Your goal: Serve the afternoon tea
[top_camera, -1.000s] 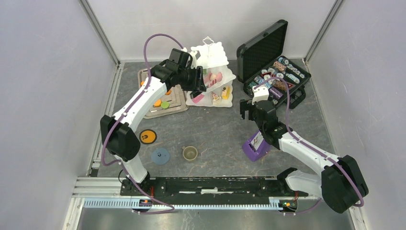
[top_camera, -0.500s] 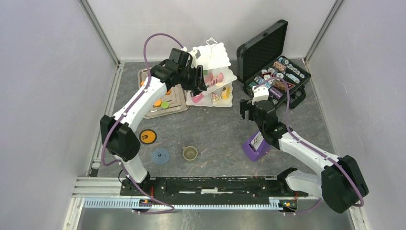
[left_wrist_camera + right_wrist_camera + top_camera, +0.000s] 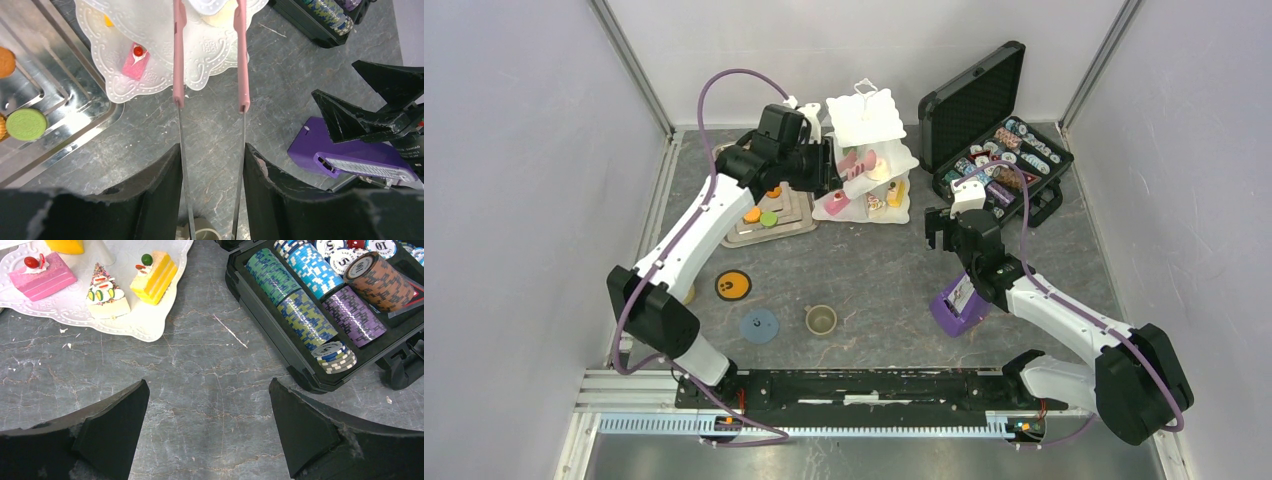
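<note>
On the grey stone-patterned table (image 3: 864, 270), the white three-tier scalloped square stand (image 3: 864, 112) sits at the far middle, with a dented silver metal tray (image 3: 789, 225) touching its left side and an open black case of poker chips (image 3: 974, 100) just to its right. The left gripper (image 3: 211, 150) is clamped on a pair of long steel tongs with pink sleeves (image 3: 178, 60). They reach over the stand's scalloped edge, but their tips run out of the wrist view, so I cannot tell whether they carry a pastry. The step looks like ferrying pastries from tray to tier. To do it well, lower each piece flat onto bare plate, clear of the pink cake slice with a red cherry (image 3: 135, 60), then ease the squeeze before lifting off. The round green biscuit (image 3: 26, 124) waits on the tray. The right gripper (image 3: 208, 385) hangs wide open and empty, near the stand's right corner.
</note>
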